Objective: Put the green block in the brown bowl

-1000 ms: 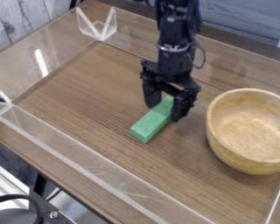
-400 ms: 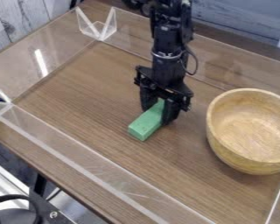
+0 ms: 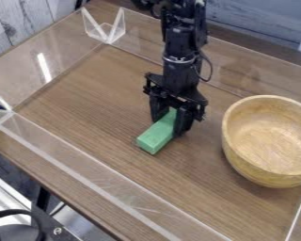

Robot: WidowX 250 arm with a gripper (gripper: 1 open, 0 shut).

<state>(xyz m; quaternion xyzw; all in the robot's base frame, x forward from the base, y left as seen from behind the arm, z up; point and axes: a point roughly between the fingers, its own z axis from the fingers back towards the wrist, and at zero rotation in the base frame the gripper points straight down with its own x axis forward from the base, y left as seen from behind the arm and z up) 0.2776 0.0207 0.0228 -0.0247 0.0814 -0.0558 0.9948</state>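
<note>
The green block (image 3: 154,137) lies on the wooden table in the middle of the camera view, its long side running from near left to far right. My gripper (image 3: 173,120) points straight down over the block's far end. Its black fingers (image 3: 188,116) are shut on the block, which still rests on the table. The brown bowl (image 3: 259,172) stands empty to the right of the block, a short gap away from the gripper.
Clear acrylic walls (image 3: 65,158) run along the front and left edges of the table (image 3: 90,94). A small clear plastic stand (image 3: 105,26) sits at the back left. A dark cable shows at the bottom left corner.
The fingers, spread wide around the block's far end a second ago, have drawn in onto it. The arm has moved a little to the left.
</note>
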